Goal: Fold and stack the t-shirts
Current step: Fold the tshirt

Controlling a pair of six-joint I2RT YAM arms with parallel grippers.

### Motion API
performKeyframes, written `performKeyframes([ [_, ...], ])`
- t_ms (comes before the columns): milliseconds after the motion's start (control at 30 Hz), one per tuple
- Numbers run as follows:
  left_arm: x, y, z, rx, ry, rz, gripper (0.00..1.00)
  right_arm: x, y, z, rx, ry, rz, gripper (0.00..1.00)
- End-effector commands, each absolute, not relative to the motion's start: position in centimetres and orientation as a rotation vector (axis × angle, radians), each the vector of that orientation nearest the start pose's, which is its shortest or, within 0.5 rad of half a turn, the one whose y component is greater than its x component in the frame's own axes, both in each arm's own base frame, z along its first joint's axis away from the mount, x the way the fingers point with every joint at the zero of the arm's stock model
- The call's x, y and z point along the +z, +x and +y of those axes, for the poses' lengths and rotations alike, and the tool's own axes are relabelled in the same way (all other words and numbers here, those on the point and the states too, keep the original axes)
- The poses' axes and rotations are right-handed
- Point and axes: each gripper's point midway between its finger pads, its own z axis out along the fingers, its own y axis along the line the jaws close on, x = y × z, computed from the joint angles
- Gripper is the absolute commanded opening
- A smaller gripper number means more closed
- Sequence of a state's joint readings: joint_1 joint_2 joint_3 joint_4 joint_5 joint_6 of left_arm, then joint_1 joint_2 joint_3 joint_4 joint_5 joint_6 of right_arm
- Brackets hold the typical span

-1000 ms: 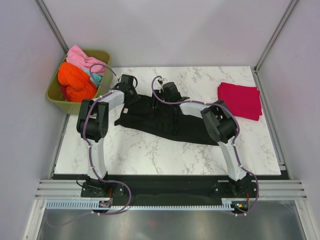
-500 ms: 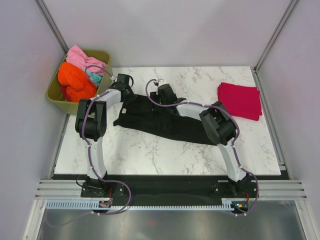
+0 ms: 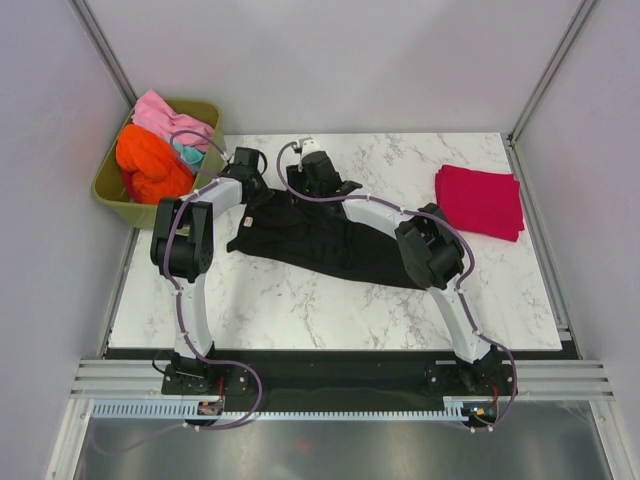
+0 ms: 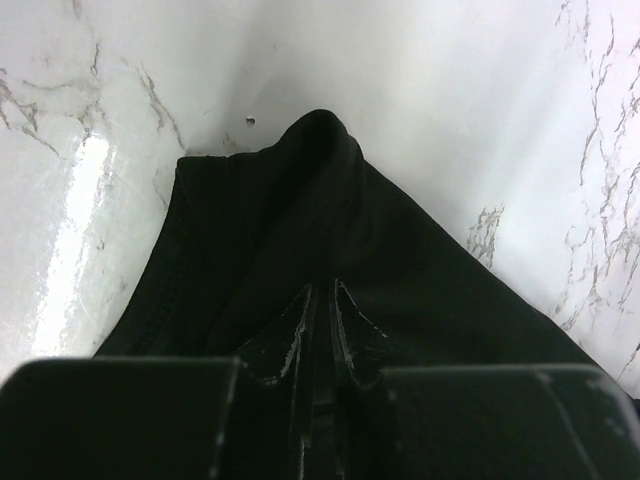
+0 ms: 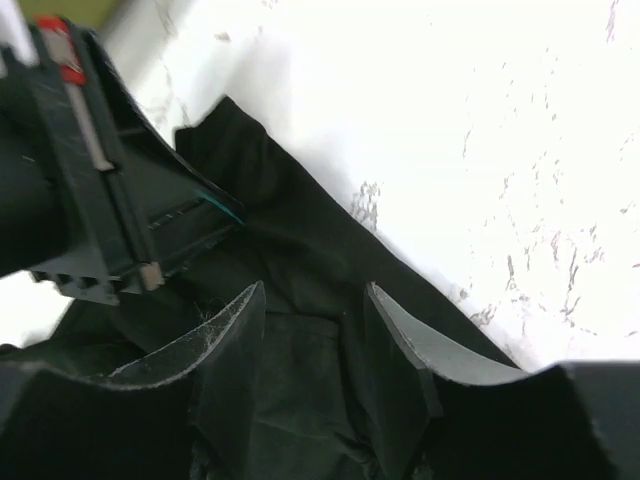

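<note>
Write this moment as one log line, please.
left gripper: pinching black t-shirt | right gripper: open over it | red t-shirt: folded, right side

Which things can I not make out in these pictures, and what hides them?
Top view: the left arm and right arm cover the far edge of the black t-shirt, hiding the jaws' contact with it.
Top view: the teal shirt in the tub is mostly buried under the pink shirt and orange shirt.
Top view: the folded red t-shirt is too small to count its layers.
</note>
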State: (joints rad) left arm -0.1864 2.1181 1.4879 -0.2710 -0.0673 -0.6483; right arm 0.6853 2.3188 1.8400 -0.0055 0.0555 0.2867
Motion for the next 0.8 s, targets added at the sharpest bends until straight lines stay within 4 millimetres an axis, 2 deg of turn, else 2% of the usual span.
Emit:
performKeyframes([
  [0, 3.0, 51.2, -11.0, -0.282, -0.612, 2.421, 0.15, 7.7, 49.7, 41.2, 0.490, -0.417, 2.109, 0.51],
  [467, 3.0, 51.1, -11.0, -0.278, -0.607, 2.423, 0.16, 5.3, 49.0, 41.7, 0.444, -0.459, 2.166, 0.40],
  [767, 3.0, 51.2, -10.9, -0.273, -0.602, 2.421, 0.16, 5.1, 48.6, 41.8, 0.427, -0.473, 2.170, 0.27],
])
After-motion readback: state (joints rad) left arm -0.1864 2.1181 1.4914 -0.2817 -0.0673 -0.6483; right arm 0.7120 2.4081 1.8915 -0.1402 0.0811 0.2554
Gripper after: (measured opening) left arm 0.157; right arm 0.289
